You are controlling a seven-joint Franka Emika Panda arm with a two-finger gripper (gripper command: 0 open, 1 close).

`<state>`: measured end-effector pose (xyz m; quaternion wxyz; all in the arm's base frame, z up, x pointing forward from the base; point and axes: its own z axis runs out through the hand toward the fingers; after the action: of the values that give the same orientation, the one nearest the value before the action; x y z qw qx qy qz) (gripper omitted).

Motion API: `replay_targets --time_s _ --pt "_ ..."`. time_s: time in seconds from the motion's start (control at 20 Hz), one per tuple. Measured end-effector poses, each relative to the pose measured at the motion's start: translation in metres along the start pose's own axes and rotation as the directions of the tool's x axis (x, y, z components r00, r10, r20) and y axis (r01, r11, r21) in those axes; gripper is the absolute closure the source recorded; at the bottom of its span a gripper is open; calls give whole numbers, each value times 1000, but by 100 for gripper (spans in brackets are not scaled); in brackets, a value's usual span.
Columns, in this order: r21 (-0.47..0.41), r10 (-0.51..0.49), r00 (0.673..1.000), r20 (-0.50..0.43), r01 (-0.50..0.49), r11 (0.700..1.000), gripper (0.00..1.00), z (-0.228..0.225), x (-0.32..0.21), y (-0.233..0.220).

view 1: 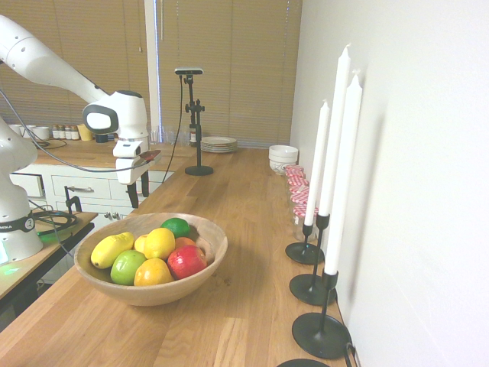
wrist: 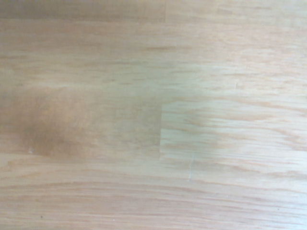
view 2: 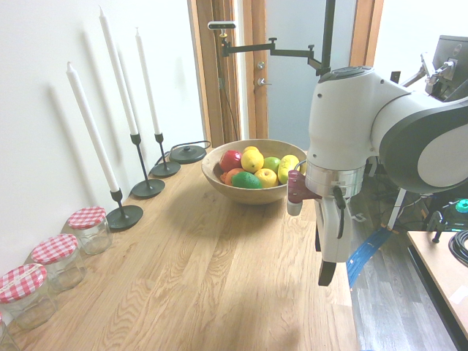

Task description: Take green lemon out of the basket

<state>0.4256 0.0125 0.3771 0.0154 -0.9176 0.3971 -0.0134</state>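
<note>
long wooden worktop (view 1: 244, 252) runs beside a white wall, filling the wrist view (wrist: 153, 115) with bare blurred wood grain. white arm hangs above the worktop, well apart from the basket (view 1: 210, 256), gripper (view 1: 138, 193) pointing down; in the first exterior view two dark fingers (view 1: 133, 196) stand apart with nothing between them, clear of the wood. in the second exterior view the gripper (view 2: 327, 272) sits at the right worktop edge. the basket (view 2: 219, 183) stands upright on the worktop, full of fruit. three tall white candles (view 1: 336, 130) in black holders line the wall beside it. jars with red checked lids (view 2: 55, 263) stand along the wall further on. in the basket: yellow lemons (view 1: 159, 243), a pale green apple (view 1: 127, 267), a red apple (view 1: 186, 261). the green lemon (view 1: 176, 226) lies inside the basket at the rim side nearest the arm, touching the yellow lemons; in the second exterior view (view 2: 246, 180) it is at the front.
</note>
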Motion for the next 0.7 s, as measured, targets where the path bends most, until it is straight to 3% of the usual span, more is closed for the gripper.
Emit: replay_targets --time_s 0.3,0.7 --pt "8 43 999 -30 -42 999 0 -12 12 2" --pt "78 183 979 -88 -177 981 0 -90 85 32"
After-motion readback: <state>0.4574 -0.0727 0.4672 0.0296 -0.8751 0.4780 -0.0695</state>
